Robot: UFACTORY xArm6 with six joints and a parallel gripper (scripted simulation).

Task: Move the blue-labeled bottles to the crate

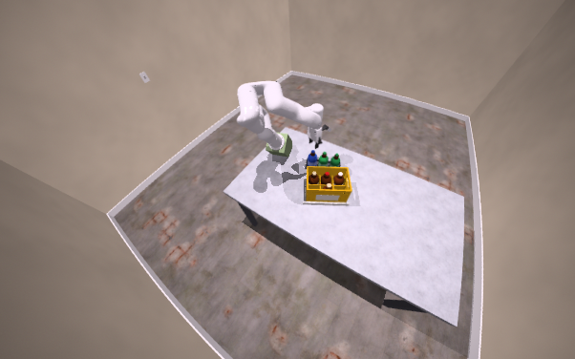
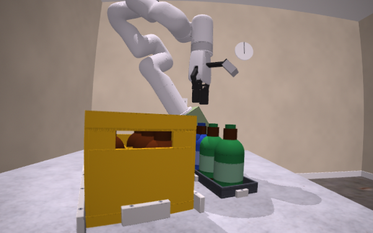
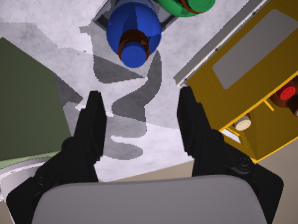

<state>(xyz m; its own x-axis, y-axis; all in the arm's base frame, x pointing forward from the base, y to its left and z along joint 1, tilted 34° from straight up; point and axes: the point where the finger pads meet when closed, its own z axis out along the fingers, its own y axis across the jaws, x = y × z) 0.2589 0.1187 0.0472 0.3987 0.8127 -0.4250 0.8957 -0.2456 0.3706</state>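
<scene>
A blue-labeled bottle (image 3: 133, 31) stands upright at one end of a dark tray (image 2: 225, 187), beside two green-labeled bottles (image 2: 228, 155). It shows in the overhead view (image 1: 311, 158) and is half hidden behind the crate in the side view (image 2: 200, 143). The yellow crate (image 1: 328, 190) stands next to the tray and holds brown bottles (image 1: 326, 178). My gripper (image 3: 141, 102) (image 2: 200, 98) is open and empty. It hangs high above the blue bottle's end of the tray, a little short of the bottle in the wrist view.
The arm's green base block (image 1: 280, 144) stands on the table behind the tray. White stop blocks (image 2: 145, 212) sit against the crate and the tray. The table edge lies beyond the tray.
</scene>
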